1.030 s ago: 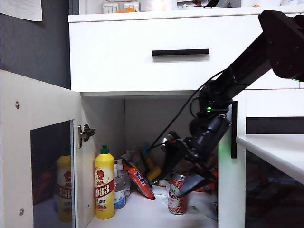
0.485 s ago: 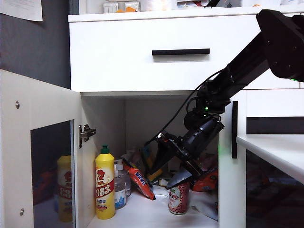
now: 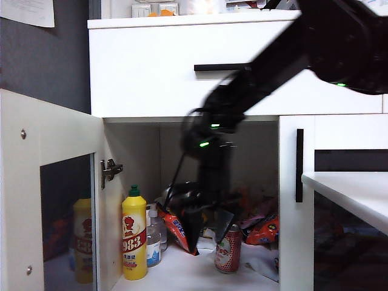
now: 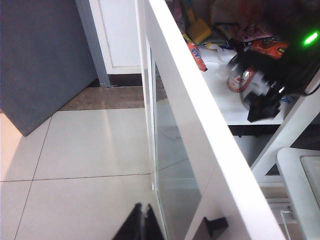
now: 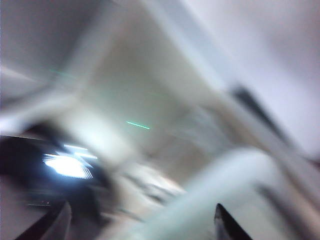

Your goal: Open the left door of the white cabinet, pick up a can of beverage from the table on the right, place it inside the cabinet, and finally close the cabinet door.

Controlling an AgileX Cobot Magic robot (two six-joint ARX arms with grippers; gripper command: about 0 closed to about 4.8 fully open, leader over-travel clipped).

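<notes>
The white cabinet [image 3: 182,73] stands with the left door [image 3: 48,182] swung wide open. A red can of beverage [image 3: 227,248] stands upright on the cabinet floor, also seen as the blurred can [image 4: 241,80]. My right gripper [image 3: 206,225] hangs inside the cabinet, just left of the can and apart from it, open and empty, motion-blurred; it also shows as the dark right gripper [image 4: 262,97]. In its own smeared view the right gripper [image 5: 142,222] has its fingers far apart. My left gripper [image 4: 142,224] is shut, empty, beside the door's [image 4: 200,150] outer face near the black handle [image 4: 216,225].
A yellow bottle with a green cap [image 3: 133,236], a small clear bottle [image 3: 153,239] and snack packs [image 3: 176,230] crowd the cabinet floor. The narrower right door [image 3: 294,230] stays shut. The white table [image 3: 351,188] juts in at the right. A drawer handle [image 3: 230,66] sits above.
The right arm has swung left and up and its wrist has turned; the open gripper has moved off the can toward the cabinet's middle. The can stays put. The left gripper is still.
</notes>
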